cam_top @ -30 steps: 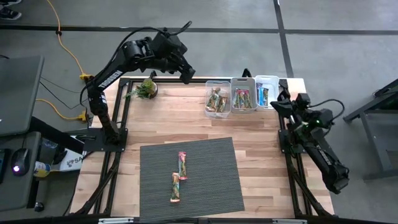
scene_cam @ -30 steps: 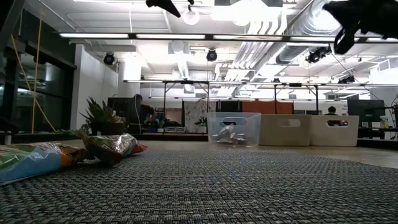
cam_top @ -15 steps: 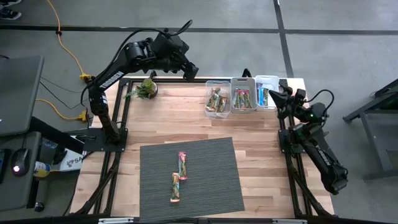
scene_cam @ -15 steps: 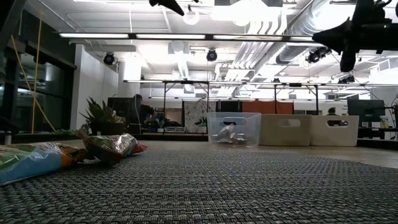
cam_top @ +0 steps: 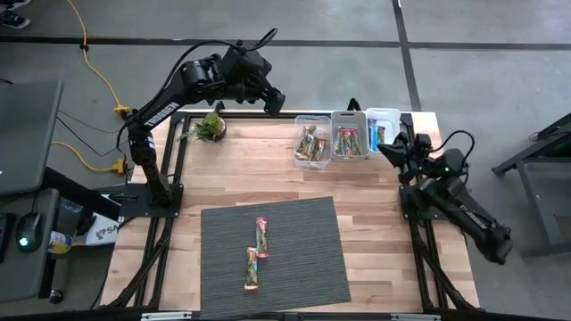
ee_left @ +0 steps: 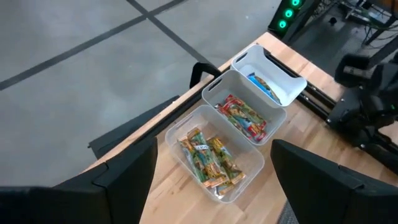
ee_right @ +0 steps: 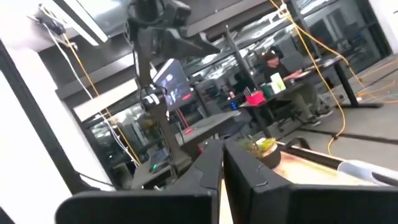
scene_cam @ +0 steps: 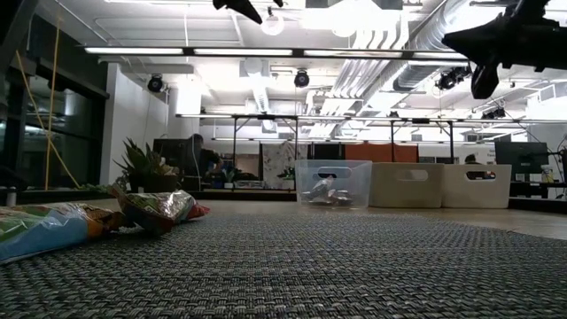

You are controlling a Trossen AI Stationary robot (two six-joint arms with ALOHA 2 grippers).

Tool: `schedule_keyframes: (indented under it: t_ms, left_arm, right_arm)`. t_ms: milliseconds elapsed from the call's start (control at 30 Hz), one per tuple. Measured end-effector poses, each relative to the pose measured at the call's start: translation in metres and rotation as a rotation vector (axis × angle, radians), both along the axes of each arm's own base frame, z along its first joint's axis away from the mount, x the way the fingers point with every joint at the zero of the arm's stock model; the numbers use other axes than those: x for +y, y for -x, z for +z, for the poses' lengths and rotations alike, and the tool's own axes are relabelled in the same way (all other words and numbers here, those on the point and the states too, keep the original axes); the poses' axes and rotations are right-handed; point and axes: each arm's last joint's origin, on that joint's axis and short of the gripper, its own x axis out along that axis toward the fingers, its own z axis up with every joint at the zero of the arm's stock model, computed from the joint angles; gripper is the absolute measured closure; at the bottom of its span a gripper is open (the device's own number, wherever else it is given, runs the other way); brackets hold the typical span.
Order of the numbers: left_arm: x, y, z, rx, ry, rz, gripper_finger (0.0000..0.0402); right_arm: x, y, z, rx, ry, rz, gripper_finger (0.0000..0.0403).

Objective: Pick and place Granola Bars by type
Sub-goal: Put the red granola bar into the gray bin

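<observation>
On the grey mat [cam_top: 294,259] two granola bars [cam_top: 257,254] lie end to end, more sorted in three bins [cam_top: 348,136] — left gripper [cam_top: 278,100] fingers wide open above counter's [cam_top: 241,169] back edge, right gripper [cam_top: 390,148] fingers shut, empty, beside the bins.

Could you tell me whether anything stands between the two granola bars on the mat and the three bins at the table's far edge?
Nothing visible does: only bare wood lies between the granola bars on the mat and the bins.
</observation>
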Motion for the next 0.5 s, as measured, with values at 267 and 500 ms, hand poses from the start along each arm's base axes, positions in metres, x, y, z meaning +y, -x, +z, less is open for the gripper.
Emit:
schedule_keyframes:
  t_ms: [267,500]
  left_arm:
    - [0.003,-0.008,-0.006,0.021,-0.007,-0.010,0.0090]
    - [0.003,-0.008,-0.007,0.024,-0.005,-0.012,0.0090]
  right_arm:
    - [0.016,-0.017,-0.016,0.035,-0.024,0.051,0.0403]
    - [0.032,-0.028,-0.036,0.043,-0.019,0.056,0.0403]
